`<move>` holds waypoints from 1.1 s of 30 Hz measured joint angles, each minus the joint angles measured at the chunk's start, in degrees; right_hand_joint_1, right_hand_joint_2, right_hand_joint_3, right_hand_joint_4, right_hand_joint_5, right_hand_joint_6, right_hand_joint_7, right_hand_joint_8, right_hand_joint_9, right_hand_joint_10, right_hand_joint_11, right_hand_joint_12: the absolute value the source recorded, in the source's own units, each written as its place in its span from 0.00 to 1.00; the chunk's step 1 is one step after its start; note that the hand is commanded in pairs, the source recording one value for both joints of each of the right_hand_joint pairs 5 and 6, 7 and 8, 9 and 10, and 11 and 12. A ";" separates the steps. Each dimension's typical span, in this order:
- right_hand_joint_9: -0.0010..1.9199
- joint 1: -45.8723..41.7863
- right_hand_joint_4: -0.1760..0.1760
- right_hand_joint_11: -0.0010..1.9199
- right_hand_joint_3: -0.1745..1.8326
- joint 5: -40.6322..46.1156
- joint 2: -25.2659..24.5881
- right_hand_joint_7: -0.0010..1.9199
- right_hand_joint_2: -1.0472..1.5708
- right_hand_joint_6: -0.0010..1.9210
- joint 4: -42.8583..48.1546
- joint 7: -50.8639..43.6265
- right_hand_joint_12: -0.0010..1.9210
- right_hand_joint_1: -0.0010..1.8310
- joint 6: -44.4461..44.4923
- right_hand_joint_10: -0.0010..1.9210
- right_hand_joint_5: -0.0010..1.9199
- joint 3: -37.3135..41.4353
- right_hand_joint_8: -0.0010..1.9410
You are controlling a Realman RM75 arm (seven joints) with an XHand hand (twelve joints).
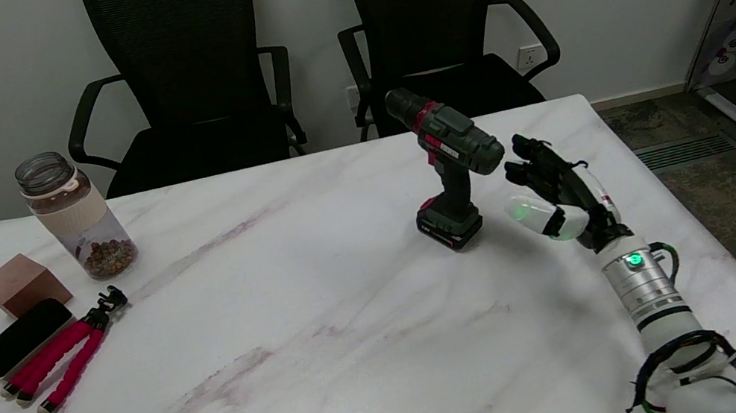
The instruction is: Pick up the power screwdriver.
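The power screwdriver (448, 160) stands upright on its battery base at the right of the white marble table (301, 339). It is dark green and black with red trim, and its chuck points to the far left. My right hand (557, 192) hovers just right of the tool's rear end, a small gap away from it. Its fingers are apart and hold nothing.
At the far left stand a clear jar (74, 213) with brown bits inside, a copper-coloured block (22, 282), a black case (26, 336) and a small pink-legged tripod (65, 355). Two black office chairs (194, 78) sit behind the table. The table's right edge is close to my arm.
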 measured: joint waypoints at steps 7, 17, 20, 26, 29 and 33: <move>0.18 5.60 0.45 0.19 0.47 1.51 -4.22 0.09 0.40 0.09 7.11 1.90 0.19 0.40 0.00 0.18 0.09 -3.79 0.09; 0.18 11.65 0.47 0.19 0.45 2.77 -8.60 0.08 0.40 0.08 13.57 3.66 0.19 0.40 -0.21 0.18 0.08 -7.21 0.08; 0.18 13.15 0.47 0.20 0.44 2.94 -9.54 0.08 0.40 0.08 14.72 3.95 0.20 0.40 -0.29 0.18 0.08 -7.90 0.08; 0.18 15.54 0.46 0.20 0.44 3.14 -10.85 0.08 0.41 0.08 16.23 4.30 0.20 0.40 -0.41 0.17 0.08 -8.98 0.08; 0.17 16.62 0.46 0.20 0.43 3.23 -11.30 0.08 0.41 0.08 16.83 4.38 0.20 0.40 -0.64 0.17 0.08 -9.52 0.08; 0.17 17.90 0.47 0.20 0.43 3.26 -11.69 0.07 0.41 0.07 17.46 4.45 0.20 0.40 -1.21 0.17 0.07 -10.07 0.07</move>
